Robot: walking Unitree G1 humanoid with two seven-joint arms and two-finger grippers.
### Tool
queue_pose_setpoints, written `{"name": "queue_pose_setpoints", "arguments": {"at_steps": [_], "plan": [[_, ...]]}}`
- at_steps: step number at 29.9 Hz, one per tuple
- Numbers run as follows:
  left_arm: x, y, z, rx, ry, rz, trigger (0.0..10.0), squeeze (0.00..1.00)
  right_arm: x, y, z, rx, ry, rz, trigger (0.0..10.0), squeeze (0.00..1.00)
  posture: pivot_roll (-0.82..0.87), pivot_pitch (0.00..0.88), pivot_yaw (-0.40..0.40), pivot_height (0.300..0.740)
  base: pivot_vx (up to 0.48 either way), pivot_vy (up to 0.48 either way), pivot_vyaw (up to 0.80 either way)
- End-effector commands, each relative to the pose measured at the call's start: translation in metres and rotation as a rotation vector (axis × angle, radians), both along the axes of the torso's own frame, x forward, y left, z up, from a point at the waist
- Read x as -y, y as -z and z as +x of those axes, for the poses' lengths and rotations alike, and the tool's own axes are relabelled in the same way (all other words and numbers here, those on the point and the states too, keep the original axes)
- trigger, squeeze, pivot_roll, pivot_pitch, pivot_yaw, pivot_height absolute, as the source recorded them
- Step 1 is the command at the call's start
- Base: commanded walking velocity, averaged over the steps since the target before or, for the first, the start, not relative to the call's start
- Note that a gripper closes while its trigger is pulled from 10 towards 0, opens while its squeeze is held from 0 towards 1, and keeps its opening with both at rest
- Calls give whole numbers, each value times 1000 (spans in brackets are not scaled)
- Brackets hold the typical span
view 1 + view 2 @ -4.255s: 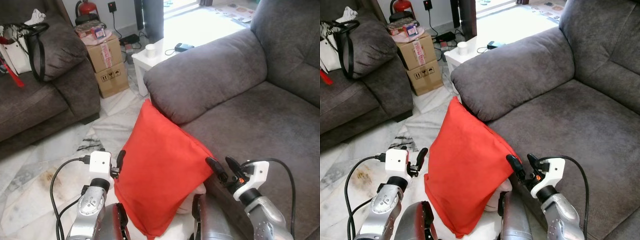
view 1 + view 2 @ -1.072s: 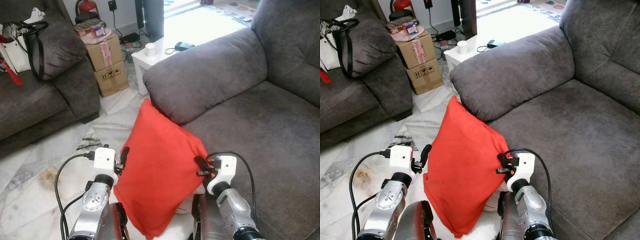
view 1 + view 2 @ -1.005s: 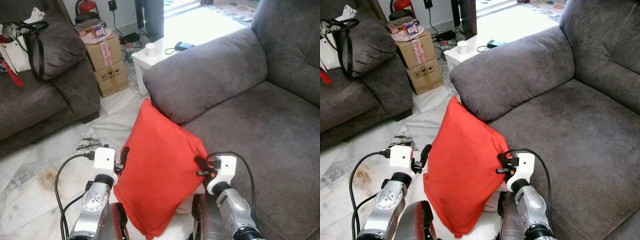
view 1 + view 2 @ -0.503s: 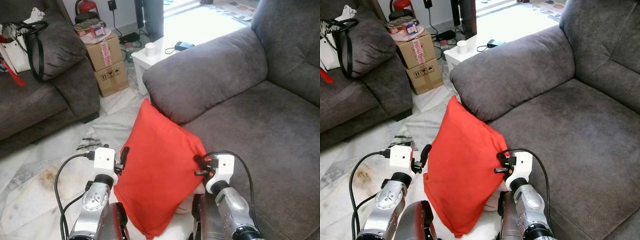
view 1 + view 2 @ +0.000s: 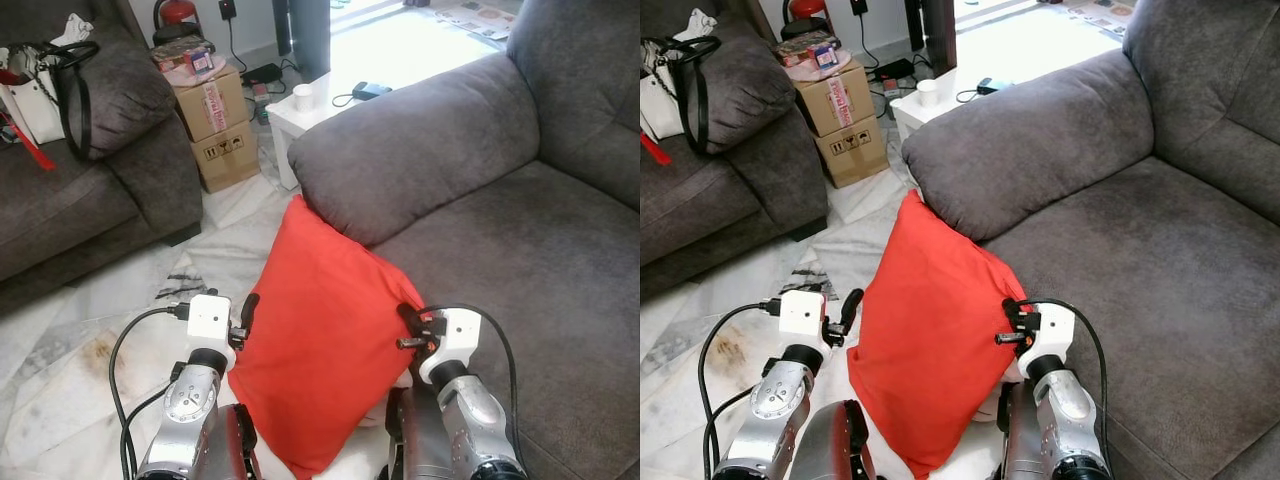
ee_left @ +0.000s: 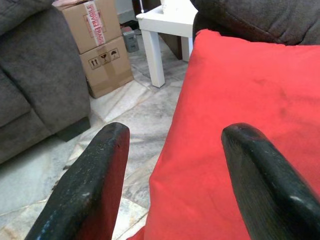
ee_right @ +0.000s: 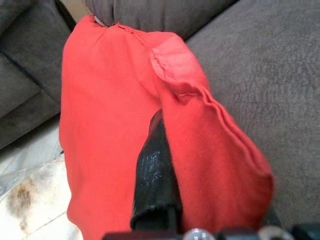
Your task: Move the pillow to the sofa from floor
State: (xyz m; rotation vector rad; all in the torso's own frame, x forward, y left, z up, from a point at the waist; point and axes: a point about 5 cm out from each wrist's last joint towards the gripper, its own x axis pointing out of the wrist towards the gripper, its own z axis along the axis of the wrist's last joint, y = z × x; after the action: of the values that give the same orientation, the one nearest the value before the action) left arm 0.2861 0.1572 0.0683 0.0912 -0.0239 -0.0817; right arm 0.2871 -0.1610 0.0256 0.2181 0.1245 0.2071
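A red pillow (image 5: 320, 340) stands on the marble floor, its top corner leaning against the front of the grey sofa (image 5: 520, 260). My left gripper (image 5: 245, 315) is at the pillow's left edge and open. In the left wrist view its fingers (image 6: 95, 185) stand wide apart, with the pillow's edge (image 6: 240, 90) lying between them. My right gripper (image 5: 410, 325) is at the pillow's right corner, by the sofa seat, shut on the pillow. In the right wrist view red fabric (image 7: 105, 125) folds over one black finger (image 7: 152, 185) and hides the other.
Two stacked cardboard boxes (image 5: 215, 130) and a white side table (image 5: 330, 100) with a cup (image 5: 303, 97) stand beyond the pillow. A second grey sofa (image 5: 90, 190) with a bag (image 5: 40, 90) is at the left. The floor (image 5: 100, 330) lies bare at my left.
Since 4.3 s ago my right gripper has moved left from beside the sofa onto the pillow's right corner and shut on it. In the last second that corner has shifted slightly right.
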Motion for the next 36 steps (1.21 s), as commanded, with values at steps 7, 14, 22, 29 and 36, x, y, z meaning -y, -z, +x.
{"name": "queue_pose_setpoints", "arguments": {"at_steps": [7,14,22,29,36], "plan": [[-4,1,1,-5,0,7,10000,0,2,-14,4,76,45,9,10000,0,-74,100,80,561,0,0,0],[-6,-1,2,-2,-6,6,10000,0,2,-21,9,97,62,15,10000,0,-69,126,81,561,0,0,0],[-8,-1,2,-2,-12,7,10000,0,1,-24,12,106,66,21,10000,0,-66,132,82,587,0,0,0],[-9,-1,2,-2,-14,9,10000,0,0,-25,13,112,67,27,10000,0,-62,133,82,611,0,0,0],[-9,-1,1,-4,-11,11,10000,0,-3,-26,12,115,63,30,10000,0,-66,122,85,651,0,0,0]]}}
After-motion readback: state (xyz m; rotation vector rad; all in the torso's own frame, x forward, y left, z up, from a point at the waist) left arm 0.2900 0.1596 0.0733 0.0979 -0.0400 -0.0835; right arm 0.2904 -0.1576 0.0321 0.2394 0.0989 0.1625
